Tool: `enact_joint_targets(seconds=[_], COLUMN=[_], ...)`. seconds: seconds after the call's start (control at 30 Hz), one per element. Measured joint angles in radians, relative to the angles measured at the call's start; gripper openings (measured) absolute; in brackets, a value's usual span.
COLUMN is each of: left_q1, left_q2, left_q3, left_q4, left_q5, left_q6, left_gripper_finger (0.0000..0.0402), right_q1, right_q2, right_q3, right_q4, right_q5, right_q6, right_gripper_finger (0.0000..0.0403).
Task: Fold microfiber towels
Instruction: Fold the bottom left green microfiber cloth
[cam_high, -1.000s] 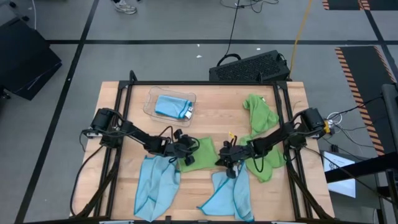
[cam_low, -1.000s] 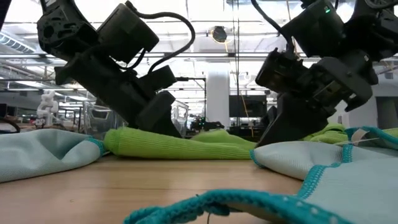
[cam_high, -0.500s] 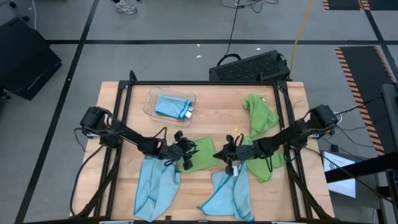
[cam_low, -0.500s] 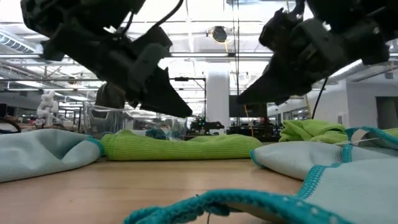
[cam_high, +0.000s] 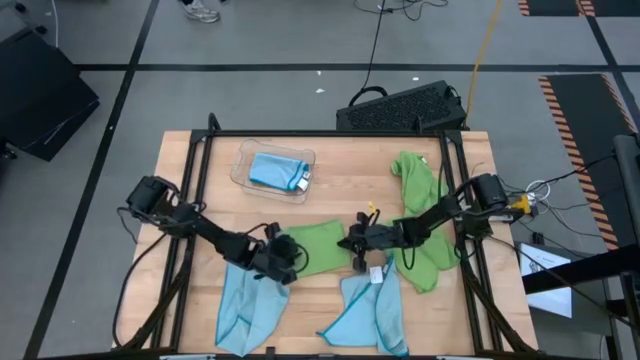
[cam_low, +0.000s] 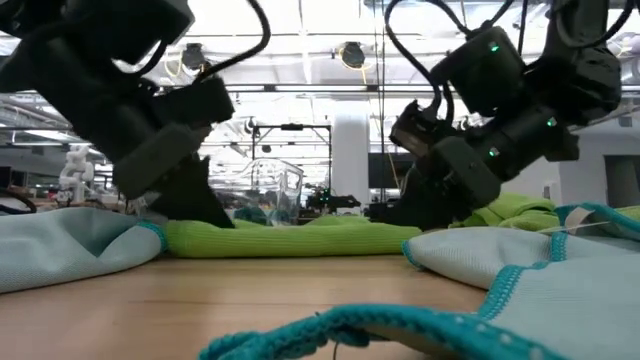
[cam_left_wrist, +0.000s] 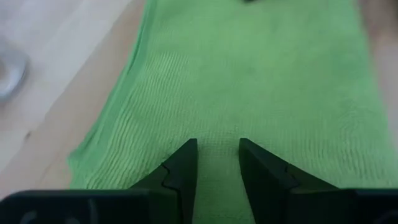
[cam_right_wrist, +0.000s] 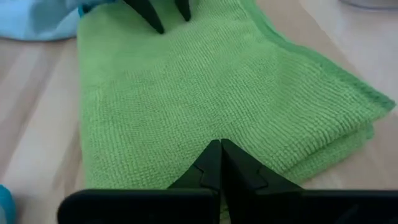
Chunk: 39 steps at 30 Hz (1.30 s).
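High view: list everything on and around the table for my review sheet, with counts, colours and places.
Folded towel: one, lime green, table centre, between both grippers.
Loose green towels: lime green, count unclear, heaped along the right side.
Blue towels: two, light blue, front edge, one front left, one front centre.
Clear plastic tray: one, back left, holding a folded light blue towel.
Wooden table: one, light wood with a black frame.
Keyboard-like black case: one, on the floor behind the table.
Left gripper: fingers slightly apart over the folded towel's left end.
Right gripper: fingers shut at its right end.
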<state>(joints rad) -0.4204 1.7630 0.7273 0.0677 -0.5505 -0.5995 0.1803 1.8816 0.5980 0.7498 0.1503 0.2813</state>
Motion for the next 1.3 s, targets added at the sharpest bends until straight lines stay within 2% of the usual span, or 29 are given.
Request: enact_joint_targets(seconds=[0.17,0.33,0.5,0.63,0.8,1.03,1.2,1.3], left_q1=[-0.008,-0.027,-0.046,-0.096,-0.203,-0.323,-0.323,-0.311], left_q2=[-0.001,-0.014,-0.075,-0.118,-0.100,0.024,0.130,0.176], left_q3=[0.001,-0.002,-0.002,-0.001,0.020,0.202,0.297,0.325], left_q4=[-0.051,0.041,0.071,0.138,0.258,-0.001,-0.105,-0.127], left_q5=[-0.008,-0.001,-0.032,-0.070,-0.127,-0.246,-0.293,-0.311], left_q6=[-0.068,0.023,0.047,0.095,0.197,0.199,0.204,0.216], left_gripper_finger=[0.0122,0.0122,0.0122,0.0122,0.0122,0.0122,0.0126,0.0145], right_q1=[-0.004,0.011,0.042,0.082,0.134,0.170,0.171,0.171], right_q2=[-0.012,-0.067,-0.190,-0.283,-0.354,-0.362,-0.363,-0.362], right_q3=[0.001,-0.003,-0.003,-0.003,-0.003,-0.003,-0.003,-0.004], right_q4=[-0.052,-0.083,-0.153,-0.224,-0.304,-0.316,-0.312,-0.320], right_q5=[-0.044,-0.056,-0.054,-0.051,-0.051,-0.046,-0.042,-0.042], right_q6=[0.016,0.000,-0.006,-0.013,-0.021,-0.058,-0.062,-0.062], right_gripper_finger=[0.0003,0.0003,0.0003,0.0003,0.0003,0.0005,0.0014,0.0021])
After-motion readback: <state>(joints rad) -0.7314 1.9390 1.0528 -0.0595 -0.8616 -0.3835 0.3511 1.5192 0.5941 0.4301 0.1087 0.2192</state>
